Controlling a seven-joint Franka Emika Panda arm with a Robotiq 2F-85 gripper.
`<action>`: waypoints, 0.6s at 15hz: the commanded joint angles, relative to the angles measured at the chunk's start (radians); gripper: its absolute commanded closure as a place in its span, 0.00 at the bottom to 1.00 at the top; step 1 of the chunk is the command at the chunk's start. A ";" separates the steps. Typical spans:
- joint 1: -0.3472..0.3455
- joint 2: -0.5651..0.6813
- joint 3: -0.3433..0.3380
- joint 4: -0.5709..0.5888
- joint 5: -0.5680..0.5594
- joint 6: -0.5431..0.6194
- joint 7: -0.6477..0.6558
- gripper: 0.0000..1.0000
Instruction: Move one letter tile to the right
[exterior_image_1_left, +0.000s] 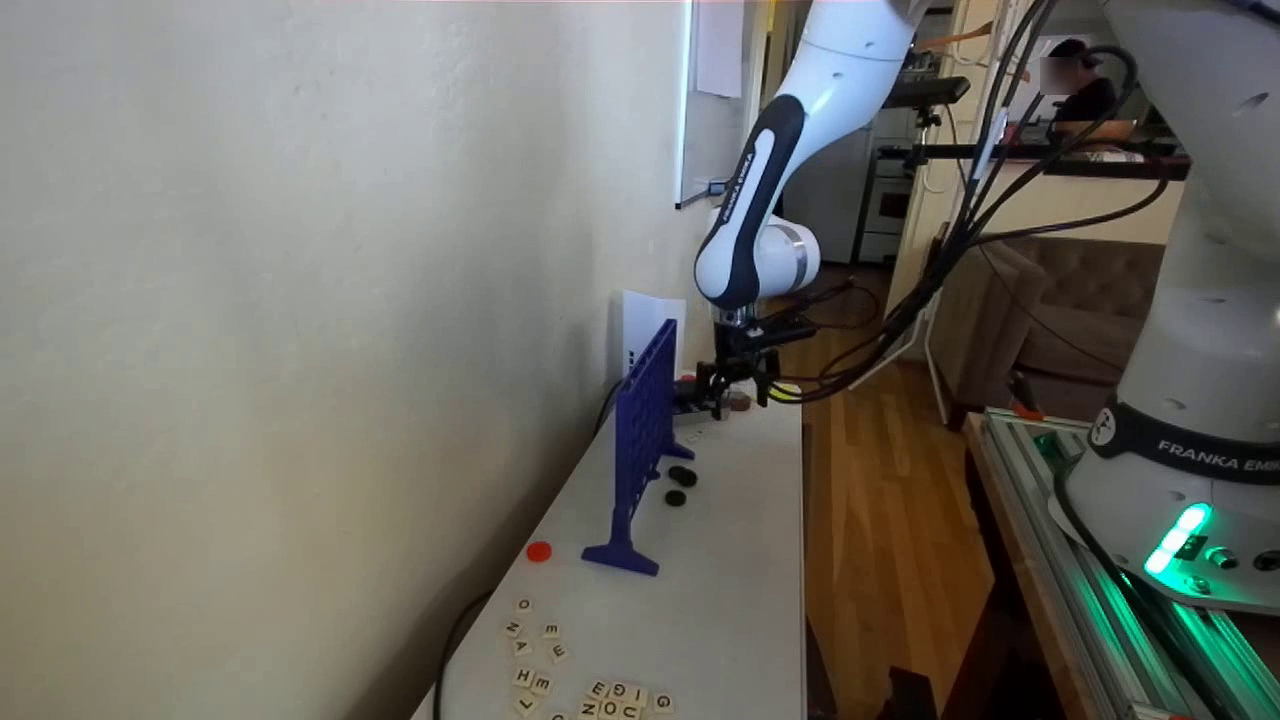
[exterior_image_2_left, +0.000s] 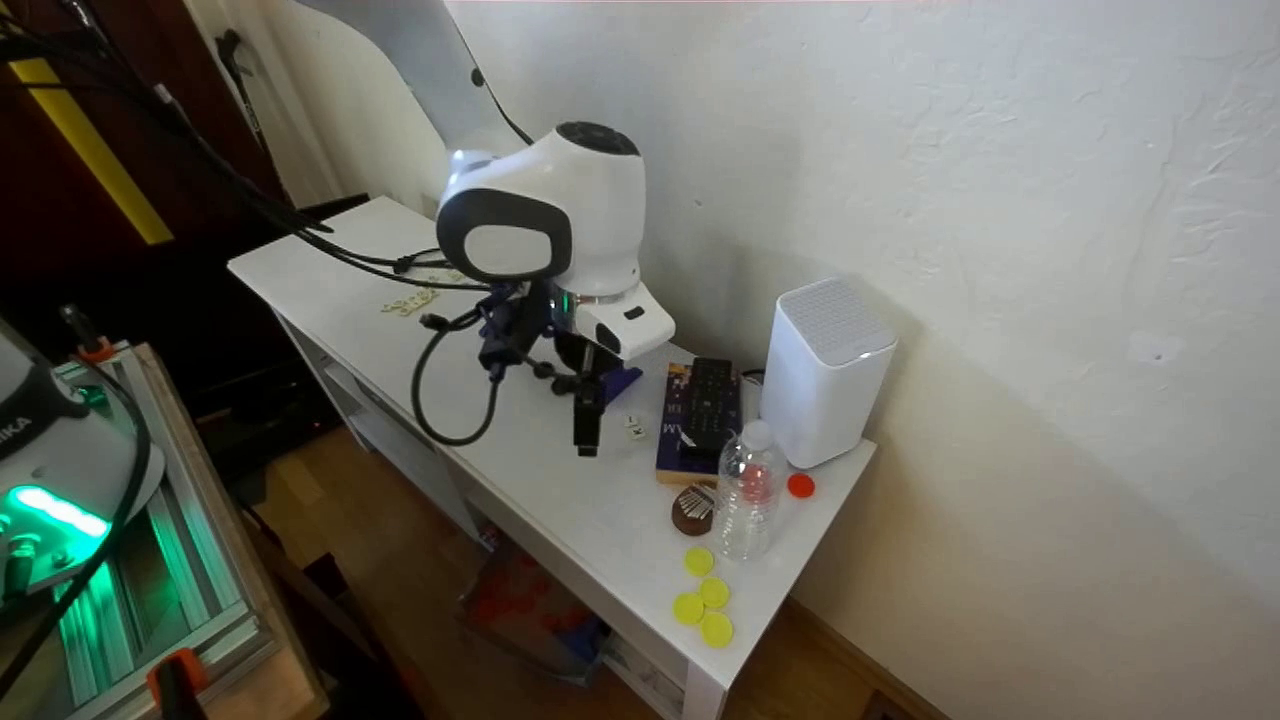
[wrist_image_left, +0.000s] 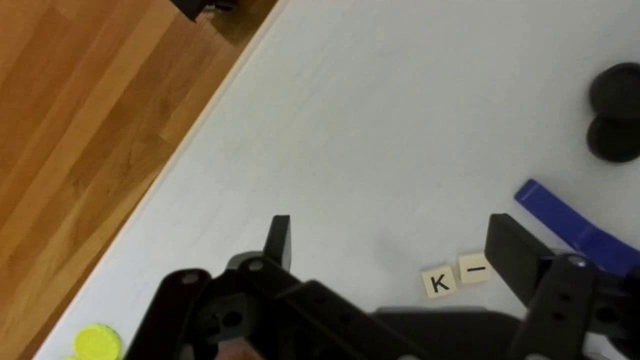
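I watch my gripper (wrist_image_left: 390, 240) from far away; it hangs over the white table (wrist_image_left: 350, 125). Its two fingers are wide apart, and it holds nothing. My arm (exterior_image_1_left: 750, 200) says FRANKA EMIKA, and its base (exterior_image_1_left: 1180, 500) shows FRANKA EMI before the view ends. Below the gripper, closer to the finger at the right of the wrist view, lie the K tile (wrist_image_left: 439, 282) and the line tile (wrist_image_left: 474, 268). They are face up, just beside each other, with a thin gap between. The top of the K points up in that view and leans a bit left. The line on its neighbor goes from side to side. Both look square, so no side is longer. Well away from the gripper, loose tiles (exterior_image_1_left: 521, 647) show letters like O, A and H. Past the K tile from the gripper, the book (exterior_image_2_left: 672, 440) has writing, partly covered by the remote (exterior_image_2_left: 710, 400). Farther off stands the bottle (exterior_image_2_left: 748, 510); I see red, but cannot tell if it is inside or behind. The blue rack (exterior_image_1_left: 642, 430) stands near the gripper.
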 joint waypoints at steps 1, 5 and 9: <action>-0.013 -0.165 -0.002 -0.116 0.048 -0.096 0.092 0.00; -0.047 -0.304 0.013 -0.201 0.135 -0.170 0.110 0.00; -0.012 -0.424 -0.017 -0.302 0.104 -0.222 0.185 0.00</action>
